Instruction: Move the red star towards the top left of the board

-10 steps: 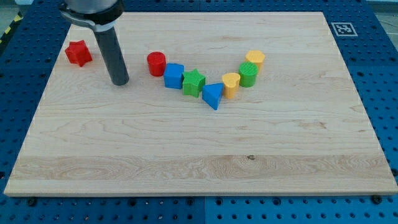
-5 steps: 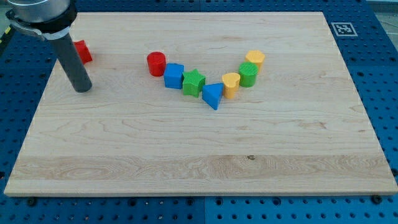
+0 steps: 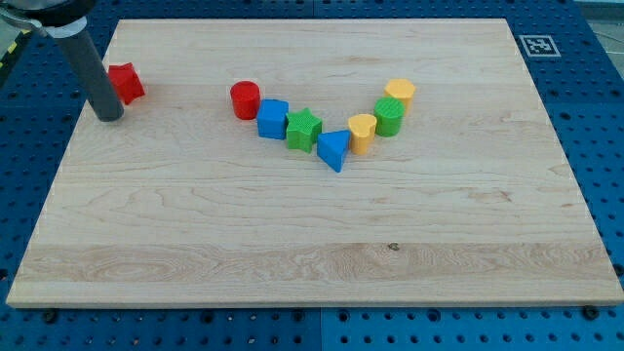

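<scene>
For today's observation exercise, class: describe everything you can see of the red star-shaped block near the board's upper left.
The red star-shaped block is a small, chunky piece of matte, plastic-looking material with blunt points. It lies flat on the pale wooden board, near its left edge towards the view's top, far from the other blocks. The dark rod covers its left side; my tip rests just below-left of it. Whether they touch cannot be told.

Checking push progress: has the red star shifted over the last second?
No. The red star keeps its spot relative to the red cylinder; only my tip moved left.
</scene>
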